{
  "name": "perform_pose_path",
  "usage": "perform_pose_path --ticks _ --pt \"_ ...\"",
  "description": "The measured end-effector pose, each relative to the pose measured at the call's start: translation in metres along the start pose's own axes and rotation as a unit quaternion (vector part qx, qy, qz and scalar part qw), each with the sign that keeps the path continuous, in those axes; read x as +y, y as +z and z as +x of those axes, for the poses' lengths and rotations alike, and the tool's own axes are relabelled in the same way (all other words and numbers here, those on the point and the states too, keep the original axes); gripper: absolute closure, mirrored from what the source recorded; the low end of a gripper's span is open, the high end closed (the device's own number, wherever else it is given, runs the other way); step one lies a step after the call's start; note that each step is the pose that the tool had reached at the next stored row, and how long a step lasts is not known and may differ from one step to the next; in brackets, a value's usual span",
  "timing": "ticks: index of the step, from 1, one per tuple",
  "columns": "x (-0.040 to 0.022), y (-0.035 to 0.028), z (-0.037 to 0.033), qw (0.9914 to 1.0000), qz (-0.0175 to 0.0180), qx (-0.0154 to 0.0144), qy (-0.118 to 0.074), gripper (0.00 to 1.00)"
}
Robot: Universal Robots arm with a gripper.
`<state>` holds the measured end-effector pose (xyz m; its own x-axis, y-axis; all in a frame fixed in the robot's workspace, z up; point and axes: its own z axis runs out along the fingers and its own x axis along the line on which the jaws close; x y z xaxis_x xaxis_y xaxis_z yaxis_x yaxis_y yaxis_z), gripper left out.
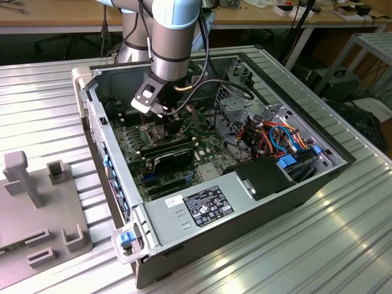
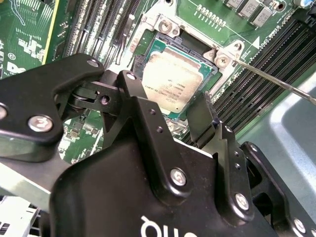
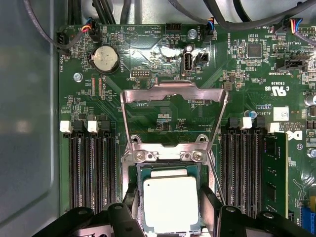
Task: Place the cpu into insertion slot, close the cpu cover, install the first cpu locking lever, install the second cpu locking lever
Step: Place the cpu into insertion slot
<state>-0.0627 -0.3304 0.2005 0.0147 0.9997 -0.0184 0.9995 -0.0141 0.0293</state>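
The cpu [image 3: 170, 203] [image 2: 170, 74], a flat square chip with a dull silver top, lies in the insertion slot [image 3: 168, 169] [image 2: 183, 48] on the green board. My gripper [image 3: 170, 197] [image 2: 167, 93] [image 1: 170, 125] hovers low over it, open. One black finger [image 3: 129, 197] stands on each side of the chip, with a thin gap to it. The cpu cover [image 3: 173, 91], a silver frame with a large window, is swung up and open beyond the slot. A thin silver locking lever [image 2: 276, 81] sticks out free beside the slot.
Black memory slots [image 3: 91, 168] flank the slot on both sides, and one memory stick [image 3: 275, 173] is seated. A coin battery [image 3: 105, 58] and cables [image 3: 222, 15] lie beyond the cover. The case holds a power supply [image 1: 208, 205], a drive cage [image 1: 242, 110] and coloured wires [image 1: 282, 138]. A grey fixture [image 1: 37, 202] stands outside.
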Motion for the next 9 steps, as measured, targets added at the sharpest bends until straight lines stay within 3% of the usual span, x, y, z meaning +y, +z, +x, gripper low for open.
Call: perform_pose_path --ticks 5,7,9 --pt "0.0000 0.0000 0.0000 1.00000 0.0000 -0.0001 0.001 0.38" --pt "0.0000 -0.0001 0.0000 1.00000 0.0001 -0.0001 0.002 0.46" --pt "0.0000 0.0000 0.0000 1.00000 0.0001 -0.0001 0.002 0.47"
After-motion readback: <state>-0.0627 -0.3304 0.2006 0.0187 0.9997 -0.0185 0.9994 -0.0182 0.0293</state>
